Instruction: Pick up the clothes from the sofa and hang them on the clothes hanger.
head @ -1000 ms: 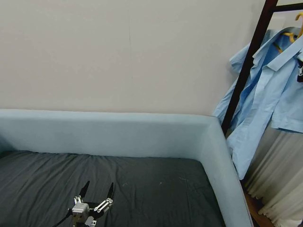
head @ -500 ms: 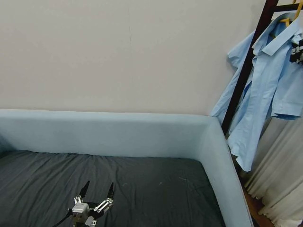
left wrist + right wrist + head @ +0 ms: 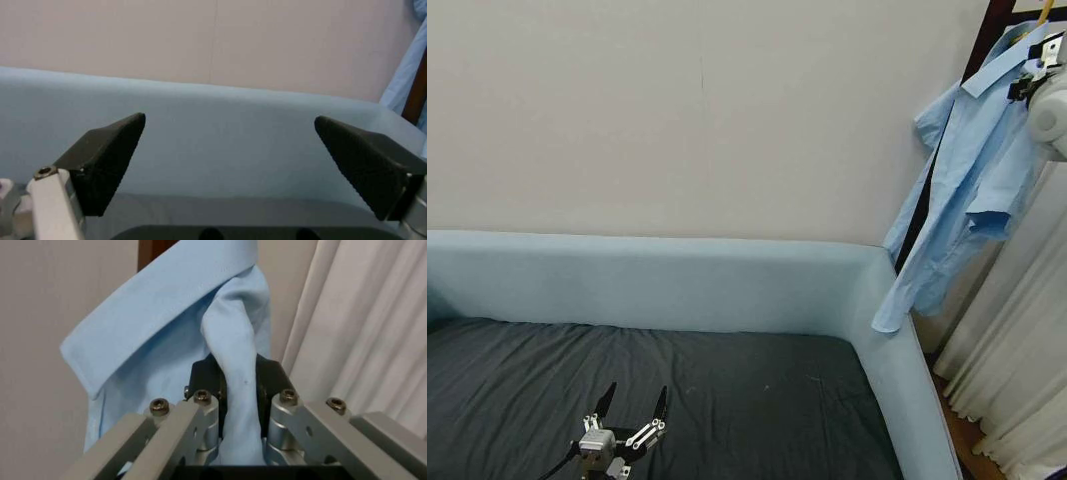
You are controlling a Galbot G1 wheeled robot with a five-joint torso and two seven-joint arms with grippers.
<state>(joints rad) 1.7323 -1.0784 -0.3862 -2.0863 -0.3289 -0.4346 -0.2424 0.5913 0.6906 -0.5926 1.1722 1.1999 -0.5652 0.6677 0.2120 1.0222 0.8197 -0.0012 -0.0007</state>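
Observation:
A light blue shirt (image 3: 972, 180) hangs high at the right, against the dark wooden rack post (image 3: 990, 18). A bit of yellow hanger (image 3: 1025, 32) shows at its collar. My right gripper (image 3: 1033, 68) is up at the collar, shut on a fold of the shirt (image 3: 233, 340) between its black pads (image 3: 269, 377). The left gripper (image 3: 634, 403) hovers open over the dark grey sofa seat (image 3: 757, 400), with nothing between its fingers (image 3: 110, 155), facing the pale blue backrest (image 3: 220, 130).
The sofa's pale blue backrest (image 3: 657, 280) and right armrest (image 3: 897, 380) box in the seat. White curtains (image 3: 1017, 350) hang at the right beyond the armrest, and a plain wall (image 3: 697, 110) rises behind.
My right gripper has risen and moved slightly left with the shirt, whose hem now hangs higher and more bunched. The left arm has not moved.

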